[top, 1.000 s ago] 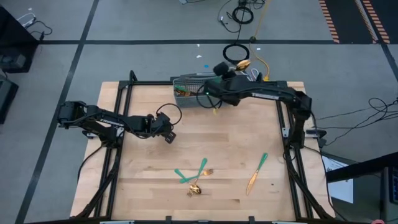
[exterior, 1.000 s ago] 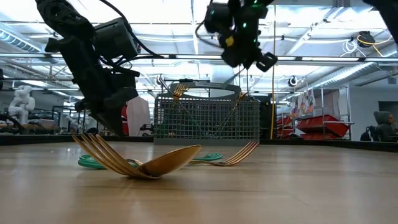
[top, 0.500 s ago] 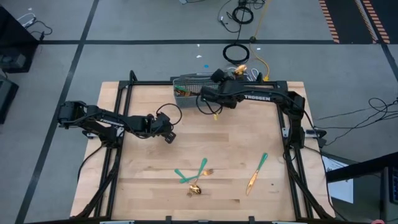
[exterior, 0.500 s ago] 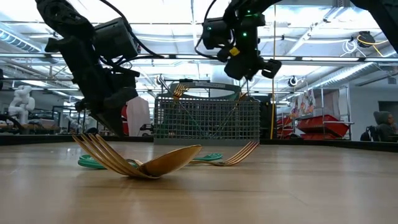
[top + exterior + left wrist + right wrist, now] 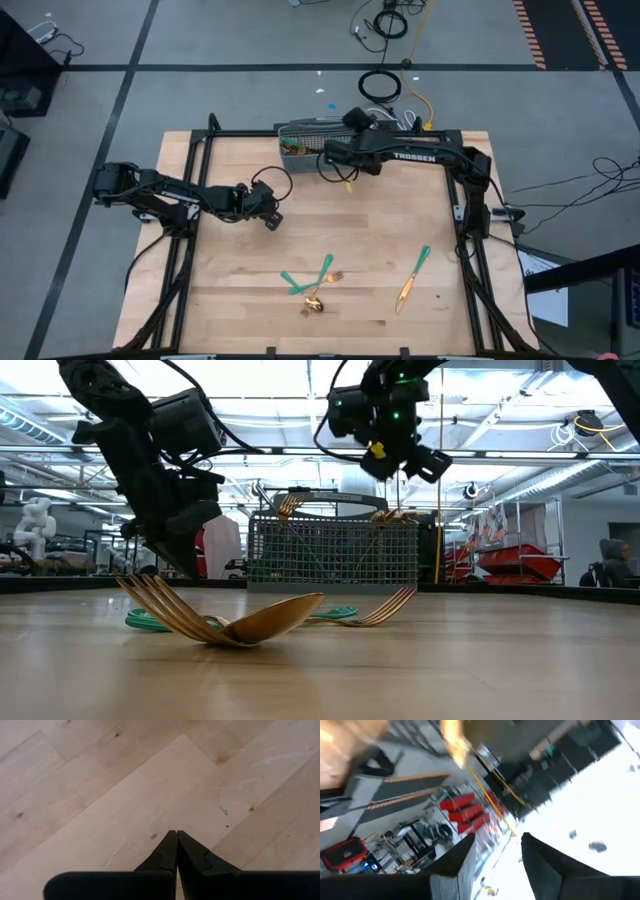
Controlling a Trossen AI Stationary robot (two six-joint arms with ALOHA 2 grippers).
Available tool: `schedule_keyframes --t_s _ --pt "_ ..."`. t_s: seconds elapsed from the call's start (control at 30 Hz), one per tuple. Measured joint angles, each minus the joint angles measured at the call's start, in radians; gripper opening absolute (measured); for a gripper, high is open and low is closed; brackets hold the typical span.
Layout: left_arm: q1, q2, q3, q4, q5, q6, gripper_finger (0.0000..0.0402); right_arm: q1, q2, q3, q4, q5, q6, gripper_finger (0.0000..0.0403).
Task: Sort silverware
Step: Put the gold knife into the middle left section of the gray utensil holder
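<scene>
Right gripper (image 5: 358, 118) above basket (image 5: 305, 138); silverware (image 5: 318, 283) on table crossed, except the knife.

White "TROSSEN" lettering on the right arm (image 5: 420, 155) — high view

Floor: grey, with dark tape lines (image 5: 120, 95) and coiled cables (image 5: 380, 84).
Ceiling: bright strip lights (image 5: 250, 400).
Shelving: red bins (image 5: 510, 565).
</scene>
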Motion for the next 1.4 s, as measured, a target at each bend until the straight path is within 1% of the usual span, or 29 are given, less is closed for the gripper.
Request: schedule_keyframes --t_s 0.07,0.13,0.2,0.23,0.27,0.3,0.37,0.4,0.43,0.47,0.53,0.6,0.63,0.7,0.77,0.8,0.87,0.97,1.03,1.13,1.23,1.3,1.4 --pt "0.0 0.0 0.0 -0.001 0.0 0.0 0.0008 0.011 -0.024 0.0 -0.021 0.062 0.096 0.0145" --pt "0.0 0.0 0.0 -0.003 0.0 0.002 0.0008 0.037 -0.061 0.0 -0.085 0.083 0.248 0.0145" --pt "0.0 0.0 0.0 -0.002 0.002 0.02 0.0008 0.088 -0.106 0.0 -0.19 0.045 0.519 0.0145" --pt "0.0 0.0 0.0 -0.003 0.008 0.021 0.0008 0.12 -0.133 0.0 -0.26 -0.027 0.696 0.0145" --pt "0.0 0.0 0.0 -0.004 0.013 0.02 0.0008 0.152 -0.157 0.0 -0.303 -0.155 0.887 0.0146" --pt "0.0 0.0 0.0 -0.009 0.018 0.02 0.0008 0.18 -0.186 -0.001 -0.301 -0.334 1.06 0.0146" --pt "-0.001 0.0 0.0 -0.008 0.024 0.019 0.0008 0.212 -0.266 -0.027 -0.256 -0.762 1.357 0.0145" --pt "-0.001 0.0 0.0 -0.005 0.026 0.018 0.0008 0.231 -0.298 -0.039 -0.23 -0.907 1.486 0.0145" --pt "-0.002 0.0 0.0 -0.003 0.027 0.018 0.0008 0.259 -0.337 -0.06 -0.198 -1.022 1.607 0.0144" --pt "-0.002 0.0 0.0 -0.002 0.028 0.018 0.0009 0.298 -0.367 -0.081 -0.177 -1.09 1.719 0.0144" --pt "-0.002 0.0 0.0 0.013 0.03 0.018 0.0008 0.415 -0.411 -0.133 -0.176 -1.089 1.937 0.0143" --pt "-0.002 0.0 0.0 0.018 0.033 0.018 0.0008 0.535 -0.435 -0.206 -0.224 -1.053 2.144 0.0143" --pt "-0.002 0.0 0.0 0.023 0.034 0.018 0.0008 0.586 -0.444 -0.253 -0.268 -1.062 2.244 0.0143" --pt "-0.002 0.0 0.0 0.025 0.034 0.019 0.0008 0.666 -0.454 -0.36 -0.313 -1.138 2.432 0.0143" --pt "-0.002 0.0 0.0 0.028 0.034 0.021 0.0008 0.737 -0.456 -0.469 -0.245 -1.269 2.559 0.0149" --pt "-0.003 0.0 0.0 0.029 0.034 0.021 0.0008 0.767 -0.455 -0.519 -0.181 -1.333 2.604 0.0155" --pt "-0.002 0.0 0.0 0.035 0.034 0.022 0.0008 0.818 -0.455 -0.606 -0.022 -1.393 2.69 0.0171" --pt "-0.002 0.0 0.0 0.055 0.035 0.024 0.0008 0.86 -0.455 -0.71 0.225 -1.403 2.813 0.0201" --pt "-0.002 0.0 0.0 0.065 0.035 0.025 0.0009 0.875 -0.456 -0.766 0.328 -1.382 2.897 0.022" --pt "-0.002 0.0 0.0 0.082 0.037 0.025 0.0008 0.882 -0.455 -0.841 0.388 -1.386 2.986 0.024" --pt "-0.002 0.0 0.0 0.081 0.048 0.025 0.0008 0.891 -0.454 -0.898 0.412 -1.405 3.058 0.0248" --pt "-0.002 0.0 0.0 0.081 0.056 0.026 0.0008 0.89 -0.454 -0.93 0.432 -1.405 3.082 0.0249" --pt "-0.002 0.0 0.0 0.081 0.059 0.026 0.0008 0.869 -0.454 -0.965 0.515 -1.399 3.086 0.0248"
